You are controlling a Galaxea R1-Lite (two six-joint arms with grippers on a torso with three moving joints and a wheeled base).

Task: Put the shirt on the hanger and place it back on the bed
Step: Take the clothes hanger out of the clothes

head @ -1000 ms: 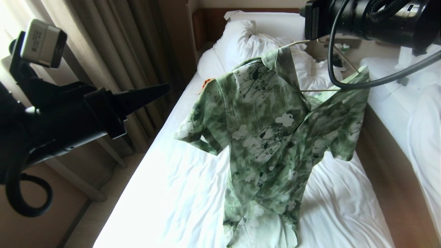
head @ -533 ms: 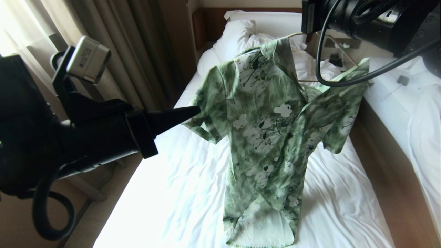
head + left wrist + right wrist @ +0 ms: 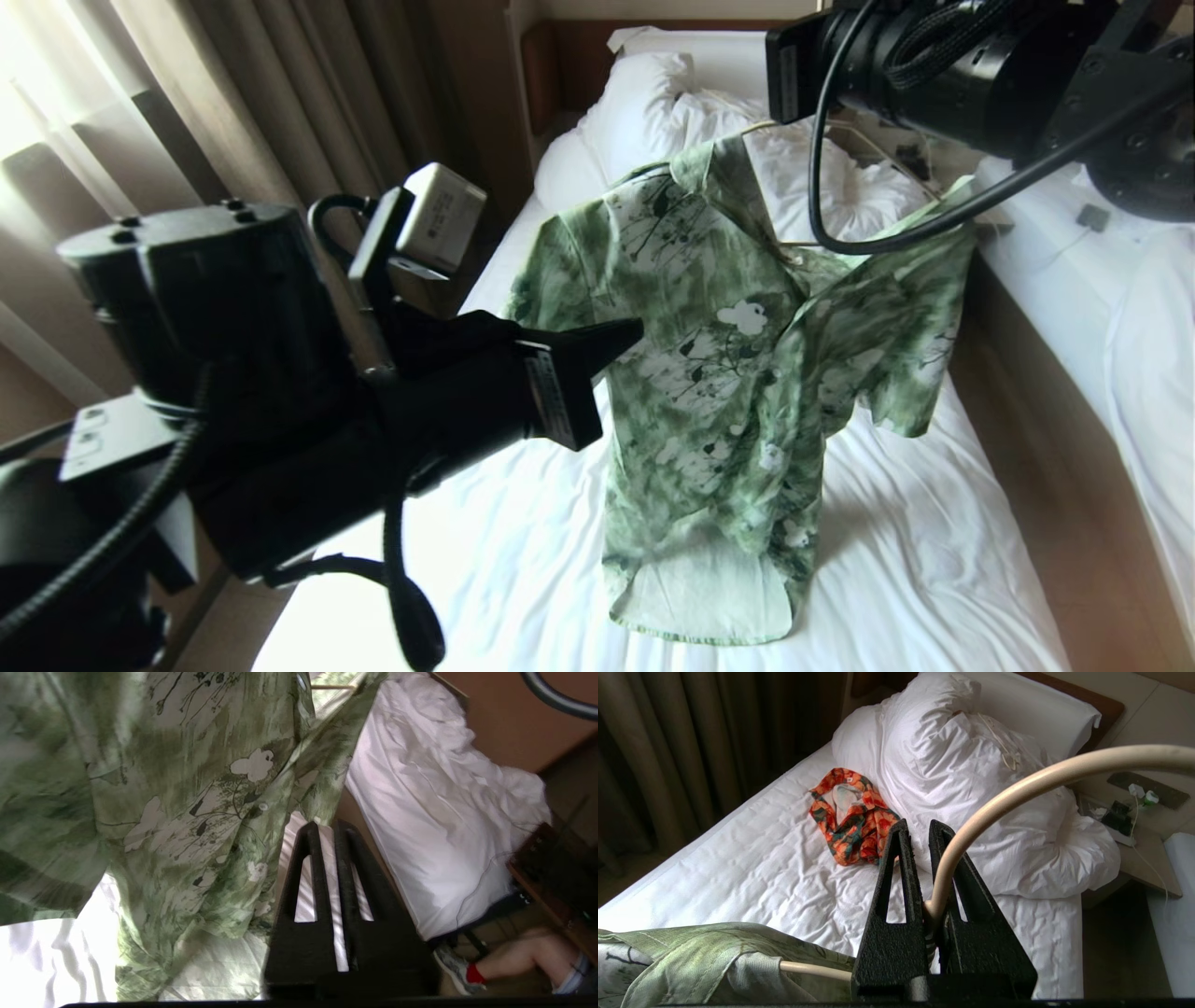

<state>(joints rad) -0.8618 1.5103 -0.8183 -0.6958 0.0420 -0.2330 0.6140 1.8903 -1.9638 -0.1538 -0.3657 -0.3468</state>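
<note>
The pale green flowered shirt (image 3: 728, 355) hangs open-fronted from the cream hanger (image 3: 803, 245) above the bed (image 3: 523, 523), and its hem rests on the sheet. My right gripper (image 3: 917, 828) is shut on the hanger (image 3: 1017, 788) at its twisted neck, with the hook curving away overhead. The shirt's shoulder (image 3: 691, 947) drapes over the hanger's arm beside that gripper. My left gripper (image 3: 630, 331) points at the shirt's left front, close by it. In the left wrist view the left gripper (image 3: 327, 828) is shut and holds nothing, with the shirt (image 3: 187, 788) just beside it.
An orange floral garment (image 3: 852, 821) lies on the sheet by the bunched white duvet (image 3: 994, 812). A second bed (image 3: 1120, 308) stands to the right across a wooden gap (image 3: 1036, 448). Curtains (image 3: 280, 121) hang on the left. A person's leg (image 3: 514, 956) shows beyond the second bed.
My left arm has swung in from the left until its gripper is beside the shirt's front. The right arm and the hanging shirt have shifted slightly left.
</note>
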